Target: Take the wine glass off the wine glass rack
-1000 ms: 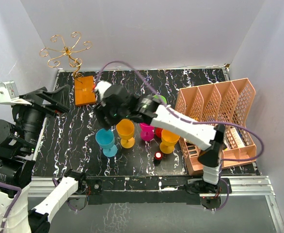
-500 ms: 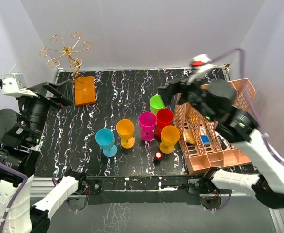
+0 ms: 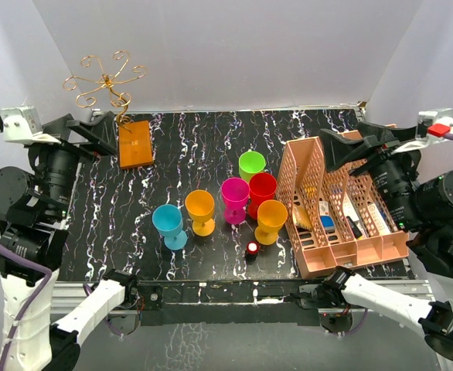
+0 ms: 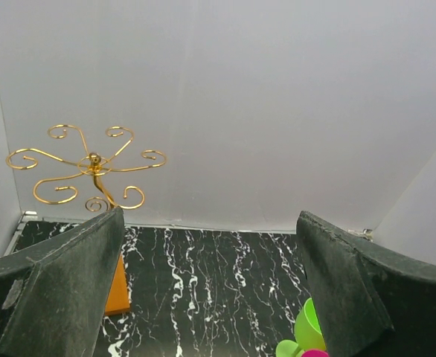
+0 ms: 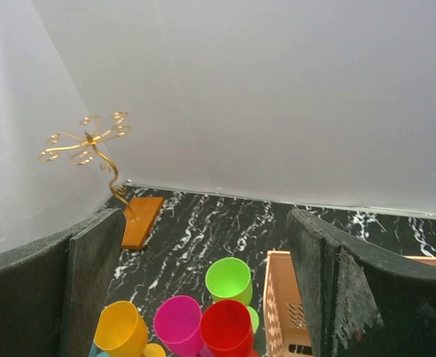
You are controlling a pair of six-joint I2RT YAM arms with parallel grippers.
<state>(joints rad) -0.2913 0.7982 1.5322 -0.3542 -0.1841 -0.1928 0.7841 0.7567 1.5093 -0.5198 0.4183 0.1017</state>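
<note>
I see left claw [image 4: 209, 216], right claw [image 5: 203, 216] both spread; gold wire rack on orange-brown block [image 3: 135, 144] upper left; coloured plastic wine glasses [image 3: 235, 193] centre.

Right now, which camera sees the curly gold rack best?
The top external view: the wine glass rack shows whole, curls to orange base. Left wrist shows the curls bigger, but the base is mostly hidden. Right wrist shows it whole but small.

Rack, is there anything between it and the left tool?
Nothing visible. The left tool hangs open near the rack at the left edge of the table, with only bare table between them. The six glasses stand mid-table, off to the right, and no glass hangs on the rack's arms.
</note>
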